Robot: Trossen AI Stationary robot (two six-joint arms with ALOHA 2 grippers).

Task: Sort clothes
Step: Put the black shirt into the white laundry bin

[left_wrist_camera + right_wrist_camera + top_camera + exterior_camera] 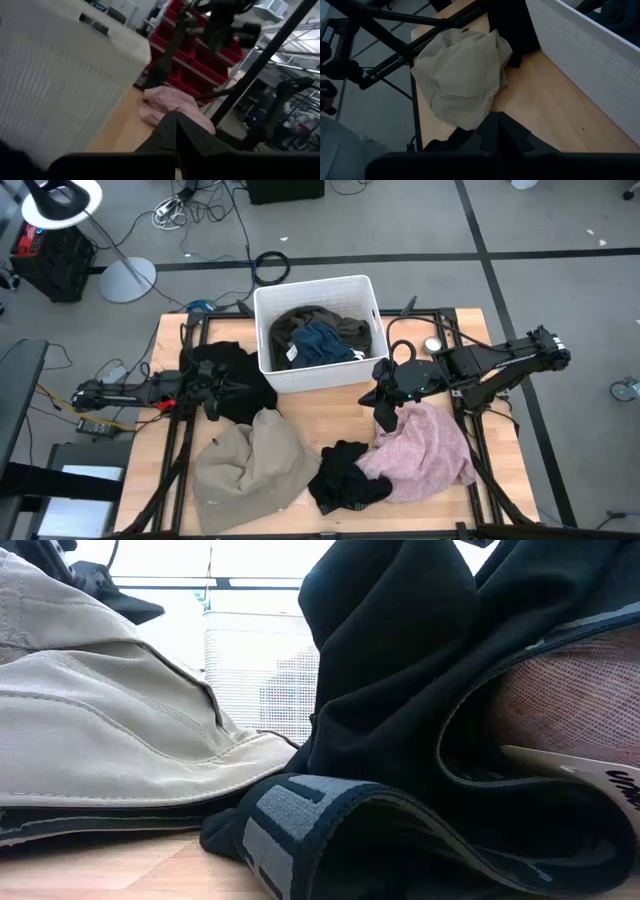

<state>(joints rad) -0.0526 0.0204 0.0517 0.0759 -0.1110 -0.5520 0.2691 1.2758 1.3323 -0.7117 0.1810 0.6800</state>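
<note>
The white bin (315,290) at the table's far middle holds the olive-green garment (300,320) and the teal-blue one (325,345). One black garment (240,375) lies left of the bin. The beige garment (250,465), the second black garment (345,475) and the pink garment (425,445) lie along the near side. My left gripper (215,405) is shut, high over the first black garment's near edge; its shut fingers show in the left wrist view (175,127). My right gripper (385,418) is shut and empty at the pink garment's far left corner; it also shows in the right wrist view (497,127). My left gripper lies level over the near edge of the black garment beside the bin, pointing toward the table's right. Nothing shows between its shut fingers, and it does not touch the cloth.
Bare wood (330,415) shows between the bin and the near clothes. In the low view the beige garment (90,710) and the black garment (400,690) fill the front, with the bin (255,680) behind. A round silver thing (432,344) lies right of the bin.
</note>
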